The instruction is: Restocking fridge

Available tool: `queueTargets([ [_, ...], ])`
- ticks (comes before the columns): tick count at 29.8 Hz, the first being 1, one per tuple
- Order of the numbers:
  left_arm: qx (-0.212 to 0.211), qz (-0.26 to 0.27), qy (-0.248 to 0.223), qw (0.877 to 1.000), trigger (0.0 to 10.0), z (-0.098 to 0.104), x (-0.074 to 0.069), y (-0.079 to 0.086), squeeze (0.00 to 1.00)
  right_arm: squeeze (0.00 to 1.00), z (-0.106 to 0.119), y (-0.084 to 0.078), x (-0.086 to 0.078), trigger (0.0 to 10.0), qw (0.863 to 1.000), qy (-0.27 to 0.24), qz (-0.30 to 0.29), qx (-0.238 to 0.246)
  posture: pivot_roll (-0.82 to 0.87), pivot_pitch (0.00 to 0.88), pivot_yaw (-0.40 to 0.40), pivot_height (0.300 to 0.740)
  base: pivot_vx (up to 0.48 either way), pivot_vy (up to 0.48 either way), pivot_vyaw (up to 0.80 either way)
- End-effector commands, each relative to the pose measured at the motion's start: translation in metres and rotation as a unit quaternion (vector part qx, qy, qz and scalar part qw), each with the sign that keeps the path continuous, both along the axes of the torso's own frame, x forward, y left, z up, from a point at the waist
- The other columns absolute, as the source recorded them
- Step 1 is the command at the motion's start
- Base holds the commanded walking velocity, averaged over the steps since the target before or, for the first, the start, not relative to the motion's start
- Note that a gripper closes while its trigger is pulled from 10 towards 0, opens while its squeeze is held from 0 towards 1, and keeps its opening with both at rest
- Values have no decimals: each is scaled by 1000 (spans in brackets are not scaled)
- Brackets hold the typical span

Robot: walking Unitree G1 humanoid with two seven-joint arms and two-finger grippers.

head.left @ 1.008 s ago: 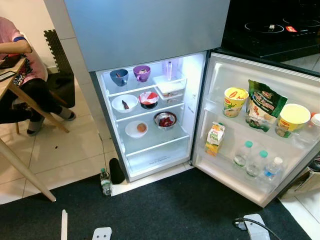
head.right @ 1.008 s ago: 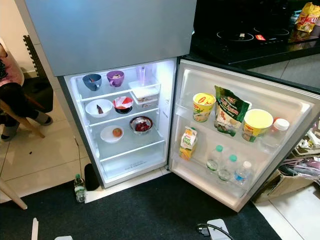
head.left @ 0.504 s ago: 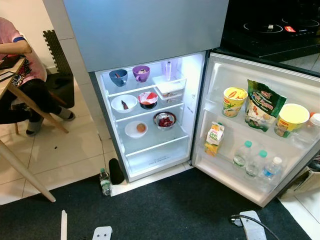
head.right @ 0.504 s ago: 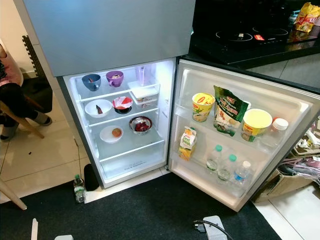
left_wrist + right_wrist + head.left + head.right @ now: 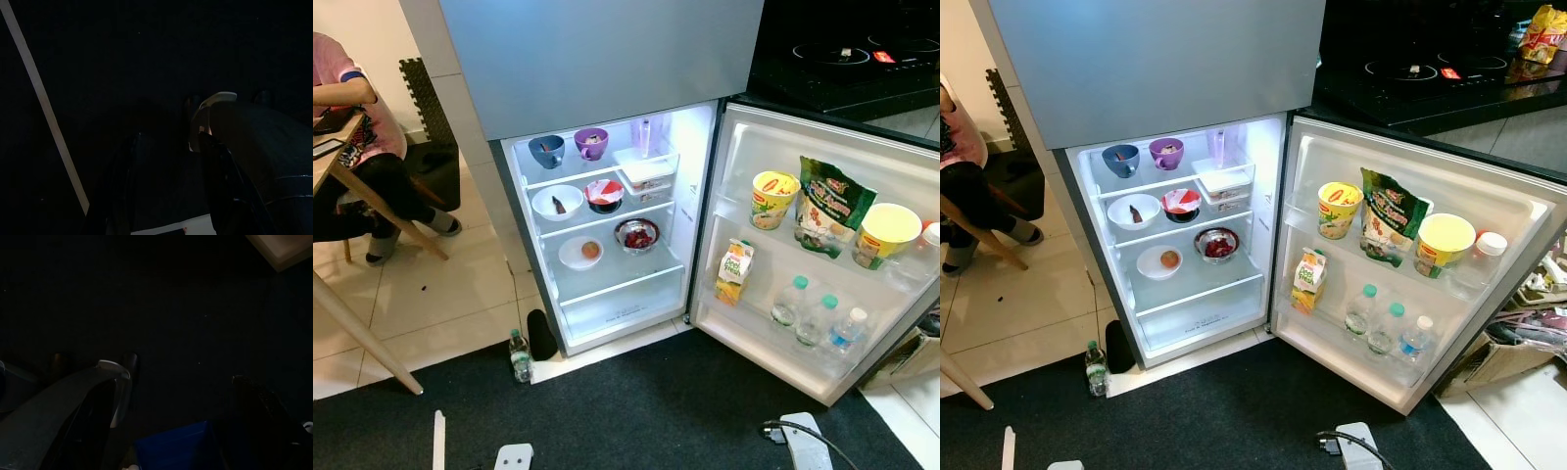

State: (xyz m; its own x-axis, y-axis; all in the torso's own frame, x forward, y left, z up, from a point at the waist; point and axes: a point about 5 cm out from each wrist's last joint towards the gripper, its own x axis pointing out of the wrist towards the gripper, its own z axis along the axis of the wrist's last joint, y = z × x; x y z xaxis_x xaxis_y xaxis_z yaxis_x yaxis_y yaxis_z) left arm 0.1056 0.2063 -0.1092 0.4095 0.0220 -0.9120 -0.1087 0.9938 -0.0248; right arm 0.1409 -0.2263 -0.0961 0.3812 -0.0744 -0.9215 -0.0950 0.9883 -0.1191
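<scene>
Fridge [image 5: 607,294] stands open mid-frame, lowest shelf bare; both grippers hang in darkness, left gripper [image 5: 166,188] fingers apart, right gripper [image 5: 186,421] likewise apart and empty: fetch stock first.

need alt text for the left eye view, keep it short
An open fridge seen from above: bowls of food on lit shelves, and its door swung right, holding tubs, a green pouch, a juice carton and water bottles. A bottle stands on the floor at the fridge's left; a seated person is at far left.
</scene>
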Motion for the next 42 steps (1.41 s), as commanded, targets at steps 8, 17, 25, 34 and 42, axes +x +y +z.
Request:
queueTargets([
  [8, -6, -1, 8, 1000, 10000, -2, -3, -4, 0, 0, 2, -4, 2, 10000, 1000, -2, -3, -1, -16, 0, 6, 740, 0, 0, 0],
  [17, -6, 0, 7, 1000, 10000, -1, -2, -4, 0, 0, 1, -1, 3, 10000, 1000, -2, -2, 1, -17, 0, 6, 740, 0, 0, 0],
  [25, -7, -3, 11, 1000, 10000, -2, -5, -5, 0, 0, 0, 3, 1, 10000, 1000, 1, 2, 2, -13, 0, 2, 740, 0, 0, 0],
  [34, -5, -5, 12, 1000, 10000, -2, -6, -3, 0, 0, -1, -3, -5, 10000, 1000, 5, 3, -1, -13, 0, 5, 740, 0, 0, 0],
  [42, -10, -9, 7, 1000, 10000, -2, -2, -7, 0, 0, 0, -5, -4, 10000, 1000, 3, 2, -1, -14, 0, 4, 740, 0, 0, 0],
])
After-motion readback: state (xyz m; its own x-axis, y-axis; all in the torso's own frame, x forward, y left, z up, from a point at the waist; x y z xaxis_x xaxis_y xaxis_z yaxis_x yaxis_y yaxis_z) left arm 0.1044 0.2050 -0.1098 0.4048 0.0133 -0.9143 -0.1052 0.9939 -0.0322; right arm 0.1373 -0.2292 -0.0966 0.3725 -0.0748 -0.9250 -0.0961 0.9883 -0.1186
